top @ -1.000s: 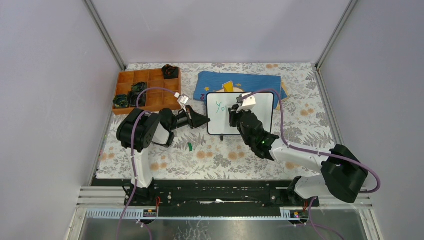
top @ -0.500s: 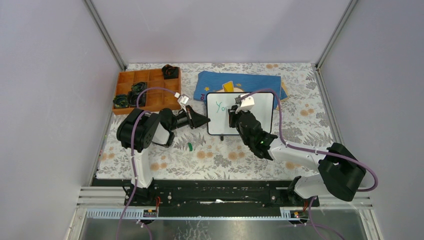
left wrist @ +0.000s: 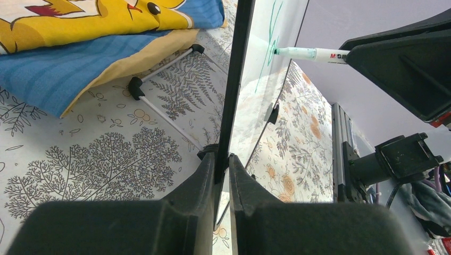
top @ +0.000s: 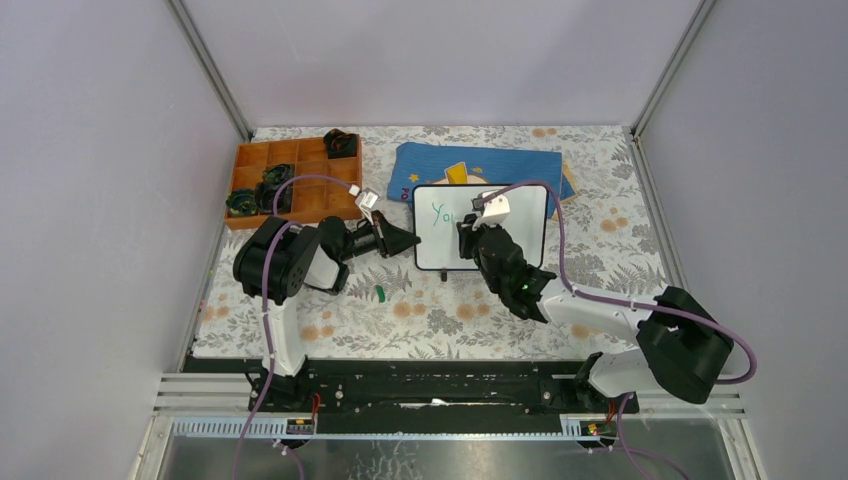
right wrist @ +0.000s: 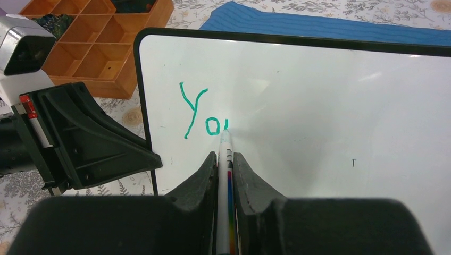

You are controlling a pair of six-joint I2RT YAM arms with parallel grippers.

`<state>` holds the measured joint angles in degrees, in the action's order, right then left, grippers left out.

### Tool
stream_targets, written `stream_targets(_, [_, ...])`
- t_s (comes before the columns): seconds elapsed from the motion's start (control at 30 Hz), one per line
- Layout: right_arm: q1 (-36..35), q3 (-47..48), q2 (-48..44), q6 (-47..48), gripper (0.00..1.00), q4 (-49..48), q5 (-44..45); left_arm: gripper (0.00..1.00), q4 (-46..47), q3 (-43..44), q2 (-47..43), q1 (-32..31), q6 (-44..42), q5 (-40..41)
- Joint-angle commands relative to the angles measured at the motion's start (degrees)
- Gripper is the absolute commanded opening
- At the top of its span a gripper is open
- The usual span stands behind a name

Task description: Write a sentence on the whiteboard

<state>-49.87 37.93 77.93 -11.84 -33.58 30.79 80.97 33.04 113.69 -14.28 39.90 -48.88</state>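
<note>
Green letters (right wrist: 198, 112) stop at "Yo" on the whiteboard (right wrist: 330, 117) standing mid-table, rim clamped in the left gripper (left wrist: 222, 158); the right gripper (right wrist: 226, 155), tight on the marker (right wrist: 225, 141), may perhaps press hard and tilt it.

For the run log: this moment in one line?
left fingers: clamping whiteboard edge | right fingers: gripping marker, tip on board | sentence: Yo, third letter started

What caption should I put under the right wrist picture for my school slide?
Right gripper pressing a marker to the whiteboard, where the green sentence starts "Yo".
</note>
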Motion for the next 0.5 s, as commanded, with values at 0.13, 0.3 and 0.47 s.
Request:
stream_targets(0.13, [0.39, -0.78, -2.34, -0.41, 0.0, 1.38, 2.09, 0.0, -4.24, -0.96, -0.57, -0.92, -2.11, 0.2])
stream_targets(0.3, [0.46, -0.92, -2.93, -0.25, 0.0, 2.43, 3.15, 0.0, -4.41, -1.05, -0.75, -1.06, -2.22, 0.28])
stream_targets(0.47, [0.47, -0.83, -3.78, 0.33, 0.0, 3.06, 4.54, 0.0, -4.5, -1.06, -0.79, -1.08, -2.37, 0.3])
